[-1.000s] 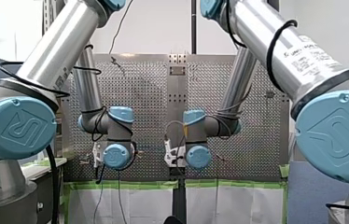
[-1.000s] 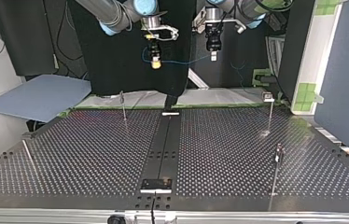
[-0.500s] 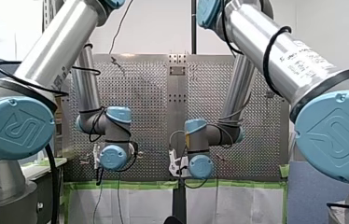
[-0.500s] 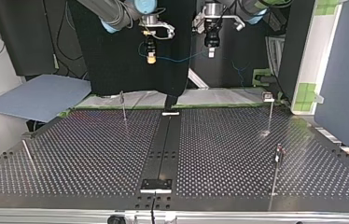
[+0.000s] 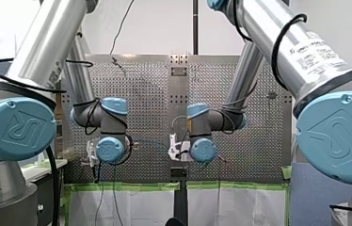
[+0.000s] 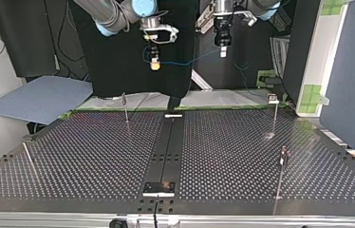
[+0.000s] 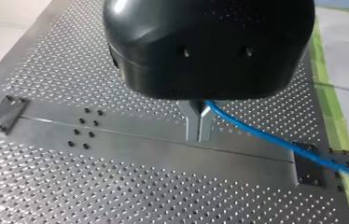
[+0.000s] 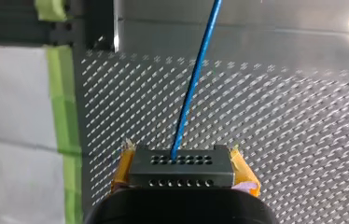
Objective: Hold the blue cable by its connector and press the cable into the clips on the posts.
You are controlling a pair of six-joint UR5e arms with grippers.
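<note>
The blue cable [image 6: 180, 62] hangs stretched between my two grippers, high above the table's far edge in the top view. My right gripper [image 6: 154, 64], with yellow pads, is shut on the cable's grey connector [image 8: 180, 168]; the cable [image 8: 193, 88] runs straight out of the connector ahead of it. My left gripper [image 6: 222, 51] is black, and its metal fingers [image 7: 192, 126] are shut on the cable [image 7: 275, 140], which trails off to one side. Thin posts [image 6: 125, 107] [image 6: 275, 114] [image 6: 282, 166] stand on the perforated table [image 6: 95, 156], far below both grippers.
A dark centre strip [image 6: 166, 147] with a small plate [image 6: 158, 188] runs across the table. A blue-grey sheet [image 6: 38, 97] lies at the top view's left beyond the table. Green tape [image 6: 311, 92] marks a panel at the right. A thin rod [image 6: 29, 161] stands at the near left.
My left gripper has moved up and toward the top view's right, pulling the cable straighter. My right gripper stayed about level, then rose, still holding the connector.
</note>
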